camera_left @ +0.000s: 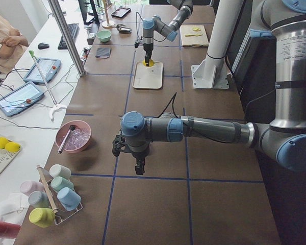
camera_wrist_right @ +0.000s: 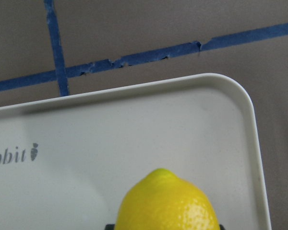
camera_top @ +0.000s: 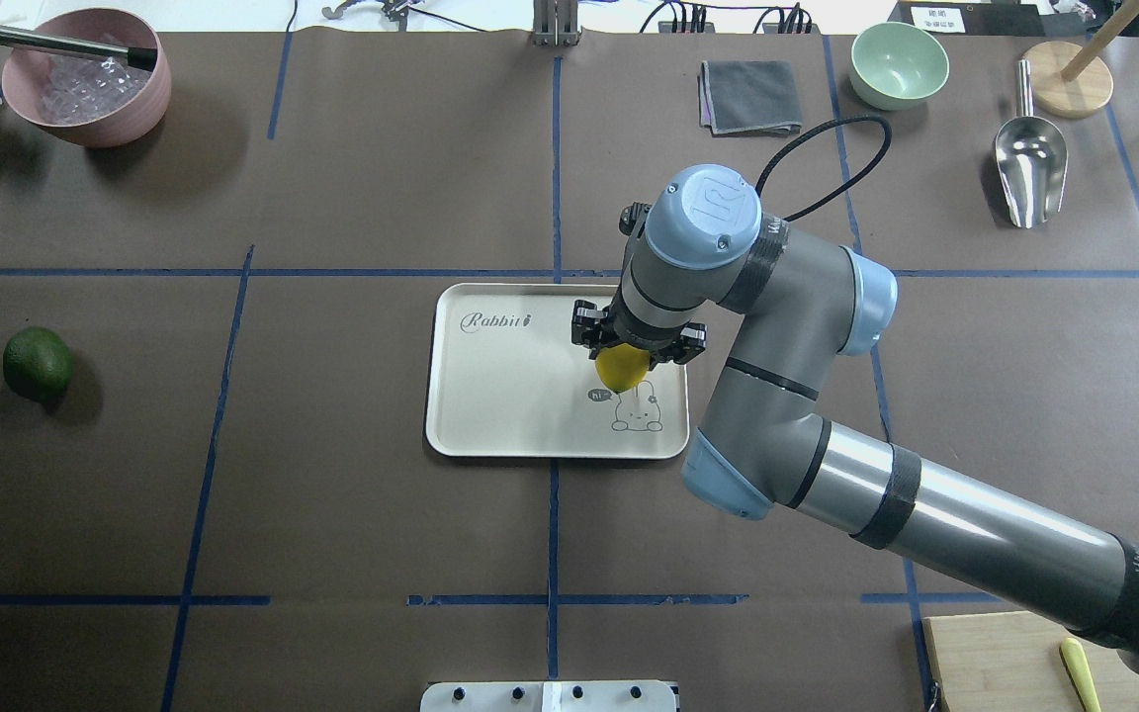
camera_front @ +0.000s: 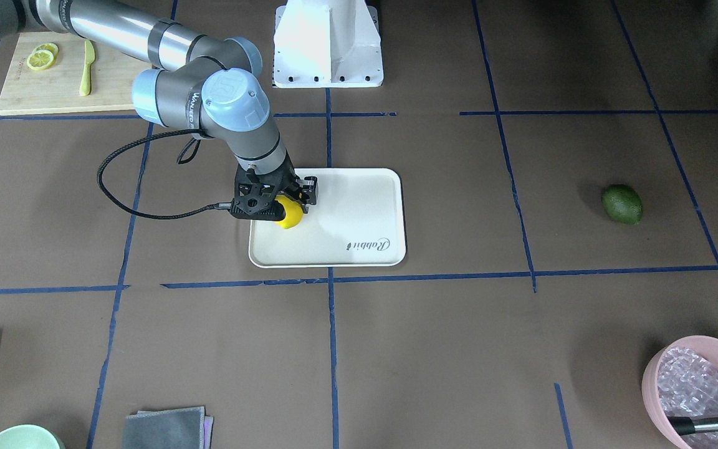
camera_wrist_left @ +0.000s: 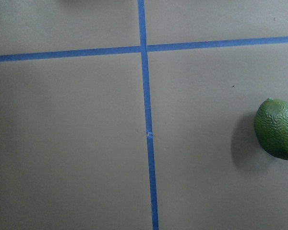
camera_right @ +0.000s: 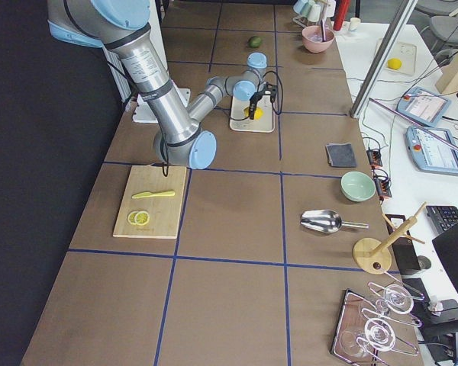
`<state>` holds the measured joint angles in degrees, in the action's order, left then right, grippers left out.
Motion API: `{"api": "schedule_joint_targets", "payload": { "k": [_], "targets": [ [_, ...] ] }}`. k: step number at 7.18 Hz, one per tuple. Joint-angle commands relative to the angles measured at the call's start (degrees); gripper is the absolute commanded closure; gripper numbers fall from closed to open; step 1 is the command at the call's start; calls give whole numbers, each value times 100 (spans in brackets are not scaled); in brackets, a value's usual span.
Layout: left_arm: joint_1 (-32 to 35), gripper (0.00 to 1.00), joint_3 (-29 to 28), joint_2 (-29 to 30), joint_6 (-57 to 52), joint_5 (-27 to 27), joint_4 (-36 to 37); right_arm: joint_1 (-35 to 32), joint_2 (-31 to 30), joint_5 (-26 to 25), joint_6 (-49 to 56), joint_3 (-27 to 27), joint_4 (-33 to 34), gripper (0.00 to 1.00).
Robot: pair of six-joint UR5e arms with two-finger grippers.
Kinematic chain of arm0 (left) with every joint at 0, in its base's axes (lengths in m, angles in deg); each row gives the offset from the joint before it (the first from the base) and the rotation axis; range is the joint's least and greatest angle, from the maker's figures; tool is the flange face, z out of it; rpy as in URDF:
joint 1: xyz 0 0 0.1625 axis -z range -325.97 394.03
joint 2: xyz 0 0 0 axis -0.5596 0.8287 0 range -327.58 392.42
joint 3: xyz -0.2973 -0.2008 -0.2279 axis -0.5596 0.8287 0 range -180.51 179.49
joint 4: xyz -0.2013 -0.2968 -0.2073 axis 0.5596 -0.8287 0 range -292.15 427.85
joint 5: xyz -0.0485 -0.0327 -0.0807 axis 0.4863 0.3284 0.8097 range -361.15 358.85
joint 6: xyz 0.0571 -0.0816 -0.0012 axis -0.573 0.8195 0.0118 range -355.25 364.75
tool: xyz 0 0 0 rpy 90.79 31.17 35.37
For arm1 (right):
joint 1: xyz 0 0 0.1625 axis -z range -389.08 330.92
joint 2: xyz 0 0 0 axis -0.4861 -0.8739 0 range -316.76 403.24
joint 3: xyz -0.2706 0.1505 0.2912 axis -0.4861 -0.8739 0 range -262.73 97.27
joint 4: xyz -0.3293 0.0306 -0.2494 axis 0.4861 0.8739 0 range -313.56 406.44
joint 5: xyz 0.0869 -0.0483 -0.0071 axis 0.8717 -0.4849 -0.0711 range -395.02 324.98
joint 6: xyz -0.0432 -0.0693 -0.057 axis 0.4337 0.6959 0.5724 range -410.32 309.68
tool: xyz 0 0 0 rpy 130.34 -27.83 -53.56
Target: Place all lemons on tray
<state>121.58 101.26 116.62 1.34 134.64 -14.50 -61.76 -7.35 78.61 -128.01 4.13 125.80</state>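
**Yellow lemon at the tray, green one out on the table**

The yellow lemon is pinched in my right gripper, jaws closed on its flanks. It sits over the rabbit-drawing end of the tray, one pointed tip facing the wrist camera. I can't tell whether it already touches the tray floor.

I judge both fruits firm and fairly light, with a pebbled rind that grips well. Being oval, they will roll when let go. The best hold is across the fat middle, not the tips.

The green lemon lies alone on the brown table, well apart from the tray on my left side. It shows at the edge of the left wrist view. The left gripper hangs over the table near it; I cannot tell if it is open.

The pink bowl stands far off. The likeliest obstacle is my own right arm over the tray.
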Motion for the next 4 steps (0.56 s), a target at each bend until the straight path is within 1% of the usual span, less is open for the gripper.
{"api": "schedule_joint_targets", "payload": {
  "k": [1, 2, 3, 4],
  "targets": [
    [-9, 0, 1, 0, 7, 0, 0, 121, 14, -104, 26, -72, 0, 71],
    [-18, 0, 1, 0, 7, 0, 0, 130, 57, -113, 35, -151, 8, 66],
    [-18, 0, 1, 0, 7, 0, -9, 147, 67, -113, 44, -187, 9, 65],
    [-18, 0, 1, 0, 7, 0, -1, 147, 67, -113, 44, -187, 9, 47]
  ]
}}
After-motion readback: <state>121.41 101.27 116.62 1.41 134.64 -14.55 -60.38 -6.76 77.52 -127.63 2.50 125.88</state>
